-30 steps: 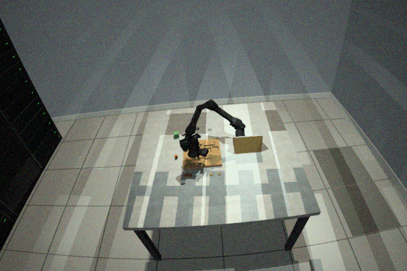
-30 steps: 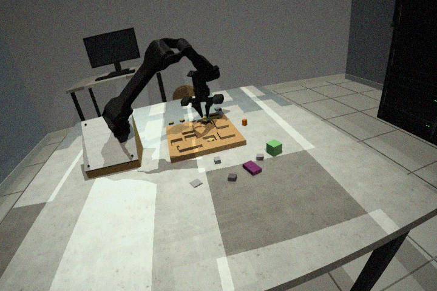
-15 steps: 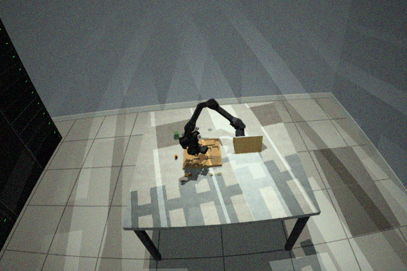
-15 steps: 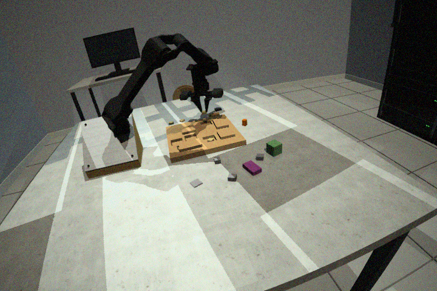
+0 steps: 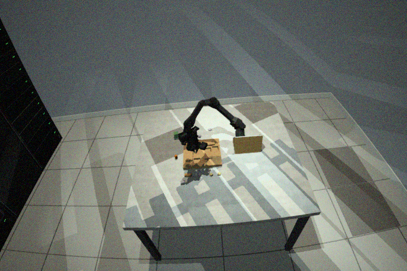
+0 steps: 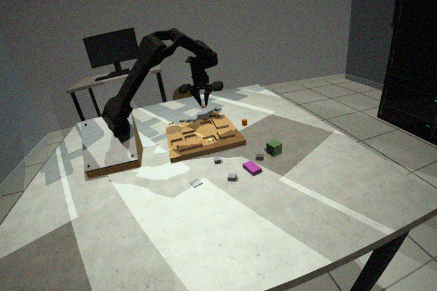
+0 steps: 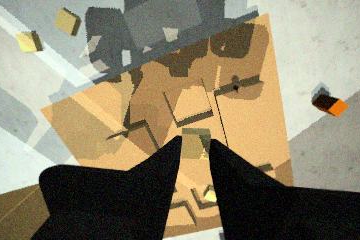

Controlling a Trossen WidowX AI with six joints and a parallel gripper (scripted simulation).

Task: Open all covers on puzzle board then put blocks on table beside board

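The wooden puzzle board (image 5: 217, 161) (image 6: 209, 151) (image 7: 260, 117) lies on the table. Its covers are the same wood colour, so their exact positions are hard to tell. My gripper (image 6: 204, 105) (image 7: 195, 142) is shut on a small yellow block (image 6: 203, 107) (image 7: 194, 145) and holds it above the board. Another yellow block (image 6: 210, 139) (image 7: 210, 194) sits in an open well. Two yellow blocks lie on the table past the board's far edge: one yellow block (image 5: 219, 173) (image 6: 170, 122) (image 7: 29, 42) and a second yellow block (image 5: 211, 174) (image 6: 181, 120) (image 7: 68, 21).
An orange piece (image 5: 176, 156) (image 6: 244, 122) (image 7: 333, 106) stands beside the board. A green cube (image 6: 274, 148), a magenta block (image 6: 252, 167) and several grey pieces (image 6: 232, 177) lie on the other side. A brown piece (image 5: 187, 174) and a grey piece (image 5: 183, 180) lie near the yellow blocks.
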